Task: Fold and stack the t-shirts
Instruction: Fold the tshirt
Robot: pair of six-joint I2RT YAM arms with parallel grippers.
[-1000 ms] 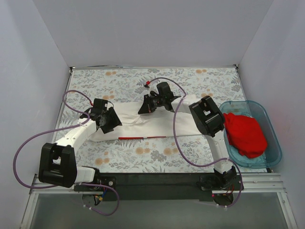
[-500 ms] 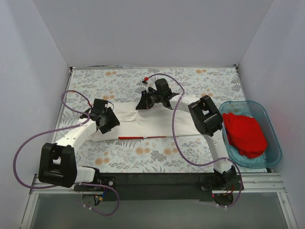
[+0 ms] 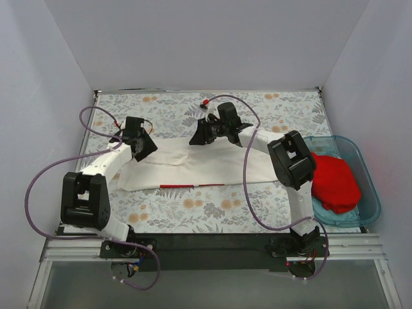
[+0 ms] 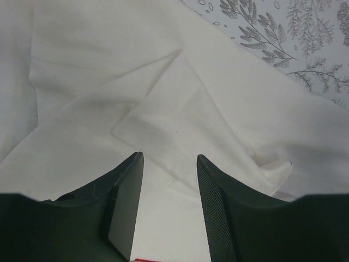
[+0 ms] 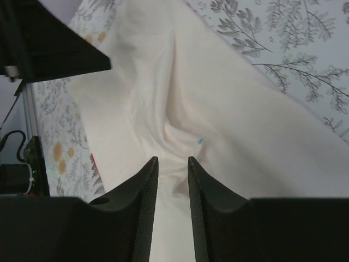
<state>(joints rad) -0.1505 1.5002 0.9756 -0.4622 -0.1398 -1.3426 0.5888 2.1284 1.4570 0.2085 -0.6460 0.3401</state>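
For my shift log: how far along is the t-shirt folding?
Done: white t-shirt looks partly folded into a long band. In hand: nothing; right gripper is opening above its cloth; left gripper is open over it. Left: finishing folds, then the red t-shirt crumpled in the blue tub.

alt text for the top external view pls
A white t-shirt lies folded into a long band across a floral table, with the left gripper and right gripper at its far edge. A red t-shirt sits in a blue tub at the right.
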